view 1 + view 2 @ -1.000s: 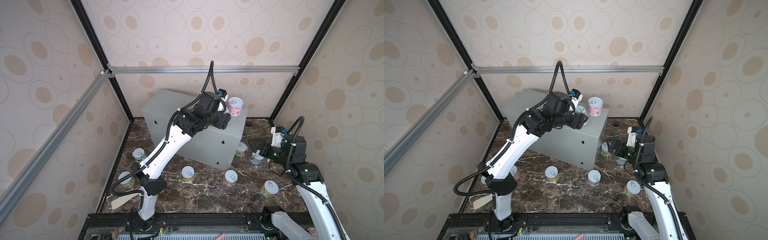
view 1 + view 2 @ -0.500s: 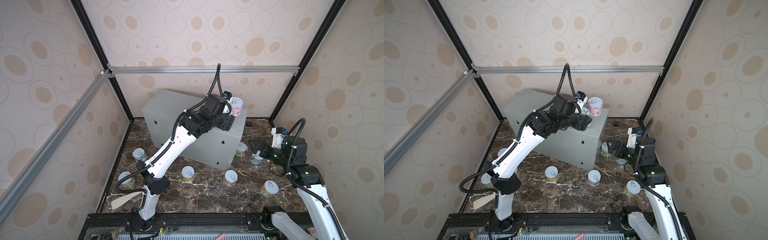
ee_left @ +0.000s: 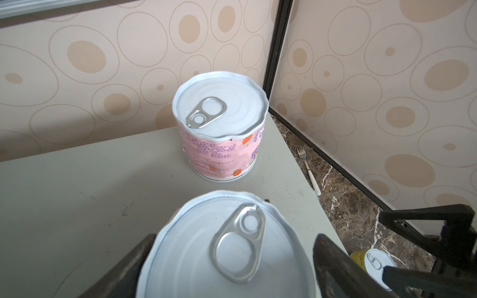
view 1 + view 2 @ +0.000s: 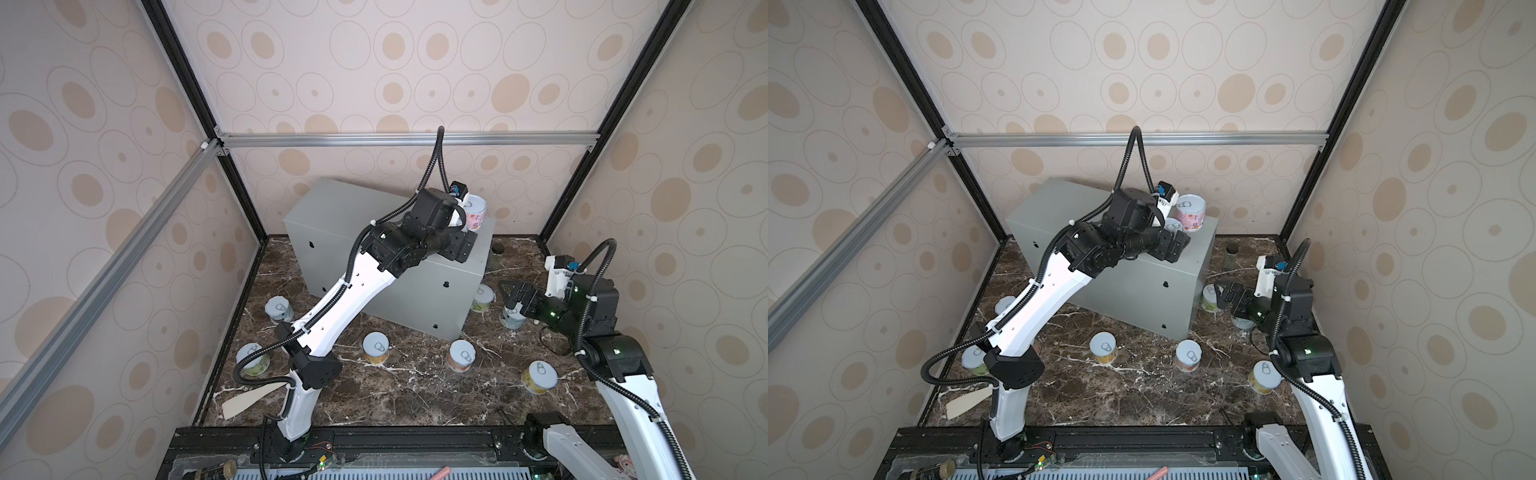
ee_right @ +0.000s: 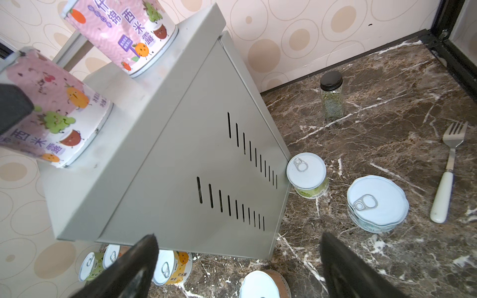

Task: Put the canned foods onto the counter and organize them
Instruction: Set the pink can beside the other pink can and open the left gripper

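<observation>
walled in by dotted wallpaper [image 4: 395, 83], the left hand [image 3: 236, 238] stands wide around a pink can [image 5: 49, 108] on the grey table [image 3: 77, 193], a second can [image 3: 219, 152] just beyond it. the right hand [image 5: 238, 236], wide and empty, hangs over the marble floor [image 5: 374, 129], where loose cans [image 4: 376, 347] stand scattered.

two cans [image 4: 1191, 212] atop the counter [image 4: 1059, 208], right end; other cans [image 4: 1103, 347] on floor [image 4: 1142, 395]

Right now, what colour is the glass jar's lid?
Black lid; clearest in the right wrist view.
</observation>
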`<action>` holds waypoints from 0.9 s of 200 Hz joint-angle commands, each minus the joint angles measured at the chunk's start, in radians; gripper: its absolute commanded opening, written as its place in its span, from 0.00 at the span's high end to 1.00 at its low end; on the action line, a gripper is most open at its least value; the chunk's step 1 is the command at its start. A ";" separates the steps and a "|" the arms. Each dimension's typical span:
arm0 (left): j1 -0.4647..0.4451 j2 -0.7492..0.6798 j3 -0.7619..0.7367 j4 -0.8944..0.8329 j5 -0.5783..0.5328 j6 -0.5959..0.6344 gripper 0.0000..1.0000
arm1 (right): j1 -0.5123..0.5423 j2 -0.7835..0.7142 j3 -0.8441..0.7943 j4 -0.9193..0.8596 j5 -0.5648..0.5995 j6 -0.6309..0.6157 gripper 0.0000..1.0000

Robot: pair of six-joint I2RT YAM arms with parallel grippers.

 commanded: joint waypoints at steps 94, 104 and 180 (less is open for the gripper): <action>-0.016 -0.341 -0.290 0.158 -0.091 0.070 0.01 | 0.006 -0.022 0.142 -0.145 0.017 -0.028 0.00; -0.016 -0.395 -0.378 0.202 -0.103 0.073 0.01 | 0.006 -0.023 0.156 -0.161 0.021 -0.031 0.00; 0.052 -0.691 -0.928 0.554 -0.091 0.027 0.30 | 0.007 -0.009 0.200 -0.166 0.004 -0.043 0.00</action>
